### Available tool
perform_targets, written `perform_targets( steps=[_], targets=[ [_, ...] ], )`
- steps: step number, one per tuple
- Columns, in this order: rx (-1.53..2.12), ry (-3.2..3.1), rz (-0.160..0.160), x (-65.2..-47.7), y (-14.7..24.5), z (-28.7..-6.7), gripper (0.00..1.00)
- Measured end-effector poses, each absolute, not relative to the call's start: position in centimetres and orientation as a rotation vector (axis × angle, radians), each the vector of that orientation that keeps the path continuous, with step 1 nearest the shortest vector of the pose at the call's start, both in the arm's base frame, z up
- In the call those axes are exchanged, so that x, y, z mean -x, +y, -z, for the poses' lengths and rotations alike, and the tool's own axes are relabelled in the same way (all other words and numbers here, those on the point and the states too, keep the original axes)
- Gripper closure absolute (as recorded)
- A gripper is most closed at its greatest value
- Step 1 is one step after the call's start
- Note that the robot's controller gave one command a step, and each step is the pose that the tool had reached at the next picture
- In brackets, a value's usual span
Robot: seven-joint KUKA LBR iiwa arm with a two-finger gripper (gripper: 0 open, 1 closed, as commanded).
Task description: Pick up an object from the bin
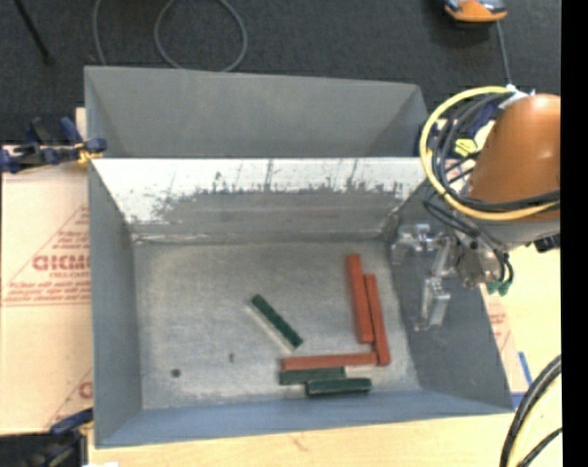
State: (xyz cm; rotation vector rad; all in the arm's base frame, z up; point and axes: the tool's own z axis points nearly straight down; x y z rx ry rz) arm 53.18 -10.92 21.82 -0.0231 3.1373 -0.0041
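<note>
The arm reaches in from the right, its wrist under a rounded orange cover (523,154) ringed with yellow and dark cables (445,154). Below the cover the metal pincer (431,307) hangs over the right side of the grey bin (119,290), where the sloping right wall meets the floor. Whether the pincer is apart or together cannot be told from this angle.

The things closest to it are two red-brown sticks lying side by side and touching, both running from the back of the bin toward the front. The left red-brown stick (355,295) starts further back; the right red-brown stick (376,321) sits a little further forward and ends near the front right corner of the floor. The pincer is just to the right of this pair — near them, but apart.

At the front end of the pair a third red-brown stick (328,362) lies crosswise, its right end meeting the right stick's front end so the two make a corner. Just in front of it, and parallel, lies a dark green stick (325,386).

Further left, well apart from the pincer, a green stick (277,321) lies at a slant in the middle of the floor — a pale strip runs along its lower-left edge, and it cannot be told whether that is a separate piece.
</note>
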Motion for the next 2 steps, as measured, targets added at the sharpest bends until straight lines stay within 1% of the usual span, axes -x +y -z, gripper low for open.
perform_targets(
  steps=[1, 2],
  targets=[
    [0.333, 3.124, 0.002, -55.0, -8.9, -6.9, 0.0],
    [1.121, 2.928, 0.004, -60.6, -13.0, -7.3, 0.0]
  ],
)
